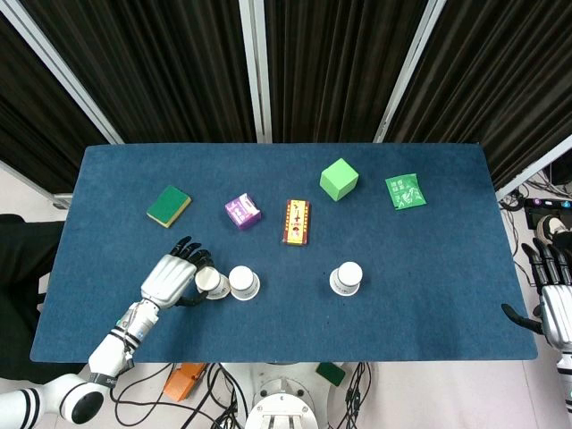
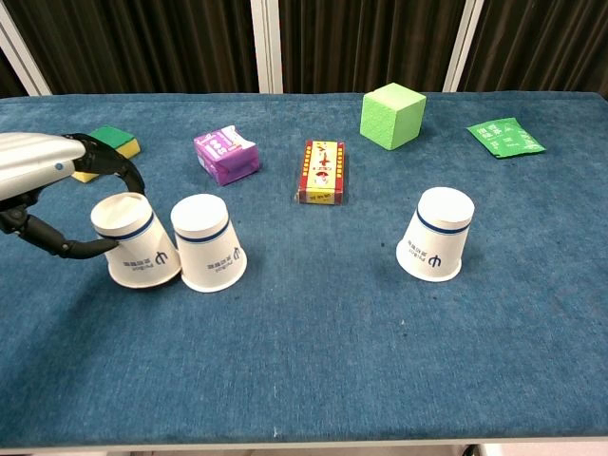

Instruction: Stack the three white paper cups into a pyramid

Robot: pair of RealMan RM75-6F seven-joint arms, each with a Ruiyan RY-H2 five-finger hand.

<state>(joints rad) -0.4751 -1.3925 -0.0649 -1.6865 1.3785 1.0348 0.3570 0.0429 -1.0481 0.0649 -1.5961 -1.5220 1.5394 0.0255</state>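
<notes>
Counter: blue felt-like cover, rectangular. Left hand grips an inverted white paper cup, tilted, its rim touching the second cup just to the hand's right. Third cup stands well apart, further right. Beyond the hand: green-and-yellow sponge, purple carton, flat printed box, green foam cube, green sachet. Right hand off the counter's right edge, fingers apart, holding nothing.

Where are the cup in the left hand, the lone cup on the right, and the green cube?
held cup (image 2: 138, 242), chest view, its side wall
lone cup (image 2: 437, 237), chest view, its side wall
green cube (image 1: 340, 179), head view, its top face
</notes>
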